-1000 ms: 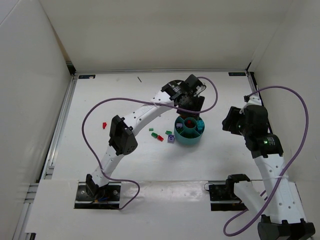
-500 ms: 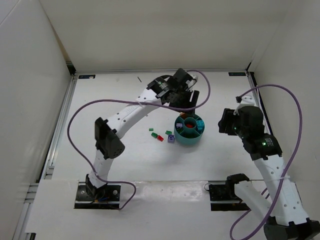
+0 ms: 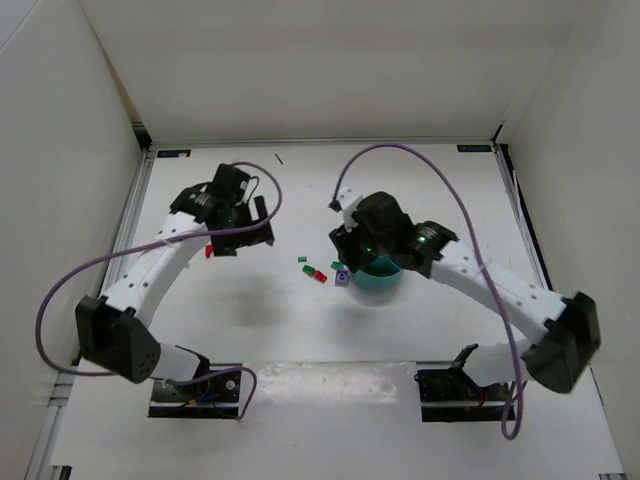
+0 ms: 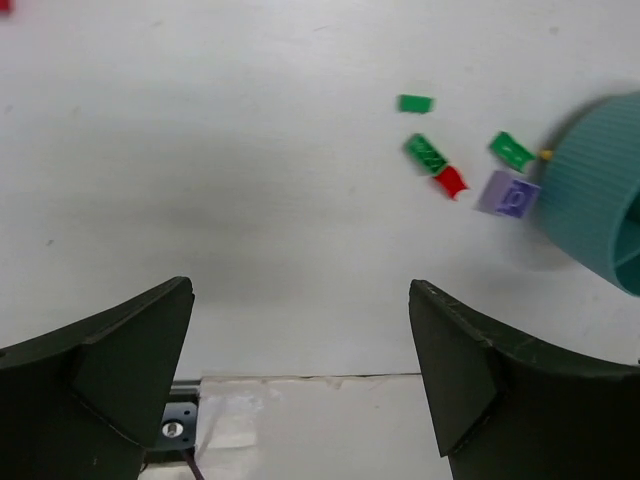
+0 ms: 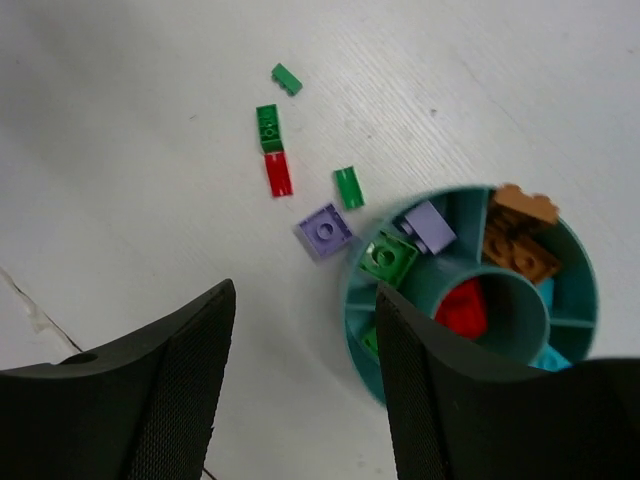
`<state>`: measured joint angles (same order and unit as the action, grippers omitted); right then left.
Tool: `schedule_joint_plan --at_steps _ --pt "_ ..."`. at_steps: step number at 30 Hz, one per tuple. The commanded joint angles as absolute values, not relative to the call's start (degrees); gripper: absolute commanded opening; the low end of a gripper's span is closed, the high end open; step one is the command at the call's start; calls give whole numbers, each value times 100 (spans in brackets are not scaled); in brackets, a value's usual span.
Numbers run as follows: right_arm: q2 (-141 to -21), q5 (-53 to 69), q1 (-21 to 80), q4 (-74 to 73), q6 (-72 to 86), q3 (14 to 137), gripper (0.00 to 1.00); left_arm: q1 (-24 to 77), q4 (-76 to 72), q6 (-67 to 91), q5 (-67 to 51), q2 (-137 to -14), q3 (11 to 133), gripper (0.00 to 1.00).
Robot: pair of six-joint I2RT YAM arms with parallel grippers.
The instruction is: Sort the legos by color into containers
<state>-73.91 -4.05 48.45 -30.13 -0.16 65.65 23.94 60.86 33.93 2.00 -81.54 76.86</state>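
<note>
The teal bowl sits at the lower right of the right wrist view, partly behind one finger of the right gripper — part open, holding nothing. A purple brick, a red brick and green bricks lie just left of its rim. The right arm reaches in from the lower right, wrist over the bowl. The left gripper — wide open and empty — hovers at centre-left.

All three feeds come to me bright, with even white light and no hard glare. From above, the table shows only faint, soft shadows near the arms. On the left wrist feed a broad grey shadow lies mid-table, and the bowl and purple brick look smeared. On the right wrist feed the green bricks are crisp, while the near fingers are dark and soft.
</note>
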Motion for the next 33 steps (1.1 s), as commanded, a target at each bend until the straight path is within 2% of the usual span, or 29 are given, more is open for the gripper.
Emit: schedule_joint_plan --at_steps 1,3,7,9,17,26,33 --pt "-8023 186 5018 -2391 -483 7135 62 2049 6248 3726 395 -7454 7190 100" --pt "-8489 -174 5229 -2347 -641 7426 62 1882 6424 3779 457 -7067 6928 100" --pt "-9751 526 5107 -2399 -721 8014 59 1565 6548 3823 431 -6514 6400 100" --pt "-9975 528 5089 -2461 -703 8156 58 1424 6574 3788 378 -6373 6337 100" --pt "-11046 229 5141 -2593 -668 8674 58 1327 6566 3674 237 -6539 6372 100" --pt "-11672 298 5142 -2487 -414 9009 58 1275 6583 3489 167 -6794 6556 100" --pt "-11759 79 5317 -2400 -387 8640 54 1152 6583 3393 97 -6803 6565 100"
